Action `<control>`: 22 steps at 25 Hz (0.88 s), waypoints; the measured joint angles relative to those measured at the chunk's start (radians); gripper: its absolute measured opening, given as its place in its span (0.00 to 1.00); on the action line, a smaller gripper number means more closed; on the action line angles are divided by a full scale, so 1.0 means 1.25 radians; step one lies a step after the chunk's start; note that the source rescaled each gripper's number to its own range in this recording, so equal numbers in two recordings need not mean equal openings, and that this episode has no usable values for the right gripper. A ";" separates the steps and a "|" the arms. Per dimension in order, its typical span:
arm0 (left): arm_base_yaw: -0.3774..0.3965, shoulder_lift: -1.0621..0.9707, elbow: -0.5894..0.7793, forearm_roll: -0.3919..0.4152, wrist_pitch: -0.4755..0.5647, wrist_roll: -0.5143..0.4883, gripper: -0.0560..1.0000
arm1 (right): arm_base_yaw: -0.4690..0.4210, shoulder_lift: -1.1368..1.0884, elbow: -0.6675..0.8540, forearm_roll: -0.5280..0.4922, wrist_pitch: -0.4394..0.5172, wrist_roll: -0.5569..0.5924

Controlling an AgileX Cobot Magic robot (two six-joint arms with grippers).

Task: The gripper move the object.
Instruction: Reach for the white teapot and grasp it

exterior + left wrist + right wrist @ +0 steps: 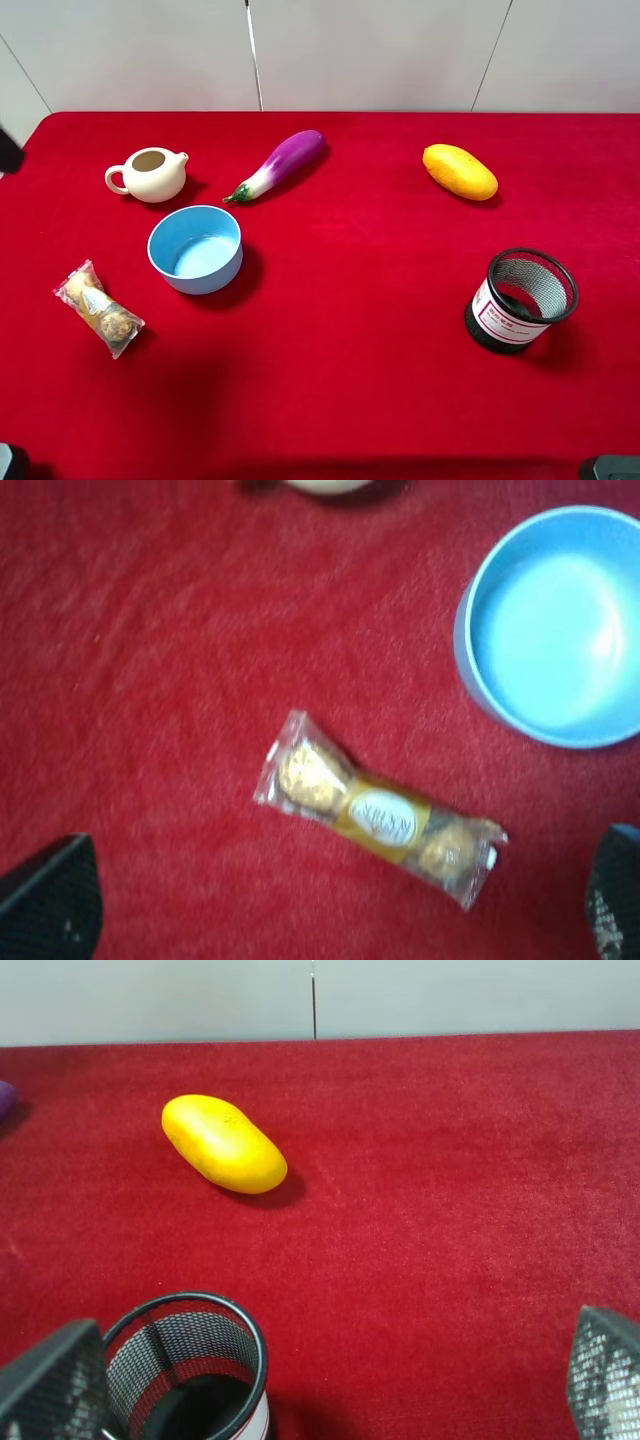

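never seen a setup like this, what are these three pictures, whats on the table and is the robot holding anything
It is a two-armed robot at a red table. One picture looks down from a high camera; the other two come from cameras on each arm's wrist.

On the table: a cream teapot, a blue bowl, a toy eggplant, a yellow mango-like fruit, a black mesh cup and a chocolate packet.

The left gripper hangs over the packet; the right gripper is near the mesh cup. Both are open, holding nothing.

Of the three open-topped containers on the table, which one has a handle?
The cream teapot: loop handle and short spout. The blue bowl and the black mesh cup have none.
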 joint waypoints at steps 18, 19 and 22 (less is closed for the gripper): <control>-0.006 0.355 -0.200 0.000 -0.050 0.041 0.94 | 0.000 0.000 0.000 0.000 0.000 0.000; -0.008 0.373 -0.214 0.000 -0.051 0.041 0.94 | 0.000 0.000 0.000 0.000 0.000 0.000; -0.012 0.424 -0.253 -0.001 -0.052 0.044 0.93 | 0.000 0.000 0.000 0.000 0.000 0.000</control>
